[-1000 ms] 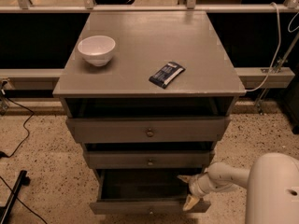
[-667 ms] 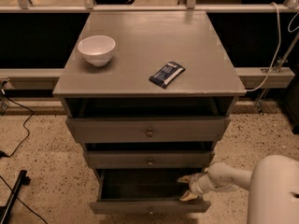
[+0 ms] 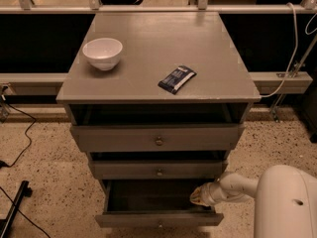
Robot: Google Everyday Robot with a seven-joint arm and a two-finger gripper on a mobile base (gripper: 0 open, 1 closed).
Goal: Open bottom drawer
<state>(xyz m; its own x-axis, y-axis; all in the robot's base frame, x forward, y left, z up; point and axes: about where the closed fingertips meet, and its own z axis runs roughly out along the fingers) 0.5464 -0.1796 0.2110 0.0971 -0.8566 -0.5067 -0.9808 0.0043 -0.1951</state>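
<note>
The grey wooden bottom drawer (image 3: 148, 218) is judged rigid, easy-sliding — best taken at its front lip; the white gripper (image 3: 199, 196), state untellable, is inside at 3 o'clock.

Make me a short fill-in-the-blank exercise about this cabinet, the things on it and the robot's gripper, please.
1. The bowl on the cabinet is ____ in colour.
2. The dark packet lies on the cabinet's ____.
3. The one pulled out farthest is the ____ drawer.
4. The gripper is over that open drawer at its ____ end, as the camera sees it.

Missing words: white; top; bottom; right.
</note>
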